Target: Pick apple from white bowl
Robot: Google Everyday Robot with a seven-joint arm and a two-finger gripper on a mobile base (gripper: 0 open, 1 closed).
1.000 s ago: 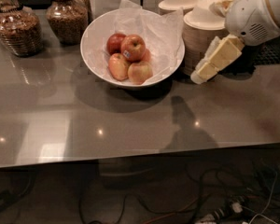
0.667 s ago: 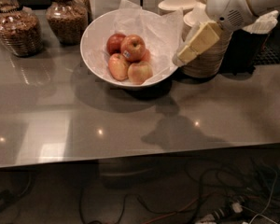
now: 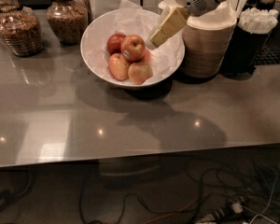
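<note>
A wide white bowl (image 3: pixel 100 38) lined with crinkled white paper stands on the grey table. Several red-yellow apples (image 3: pixel 129 57) lie piled in its middle; the top apple (image 3: pixel 133 47) carries a small sticker. My gripper (image 3: pixel 155 37), with pale yellow fingers, hangs over the bowl's right half, just to the right of and a little above the top apple, apart from it. Its white arm reaches in from the upper right.
A stack of beige disposable bowls (image 3: pixel 207 41) stands right beside the white bowl. A dark cup of white sticks (image 3: pixel 254 29) stands further right. Two glass jars (image 3: pixel 17 28) (image 3: pixel 67 13) of brown food stand at the back left. Cables lie below the table's front edge (image 3: pixel 130 157).
My gripper has moved left and up, from beside the bowl's right rim to over the bowl, close to the apples. The apples have not moved.
</note>
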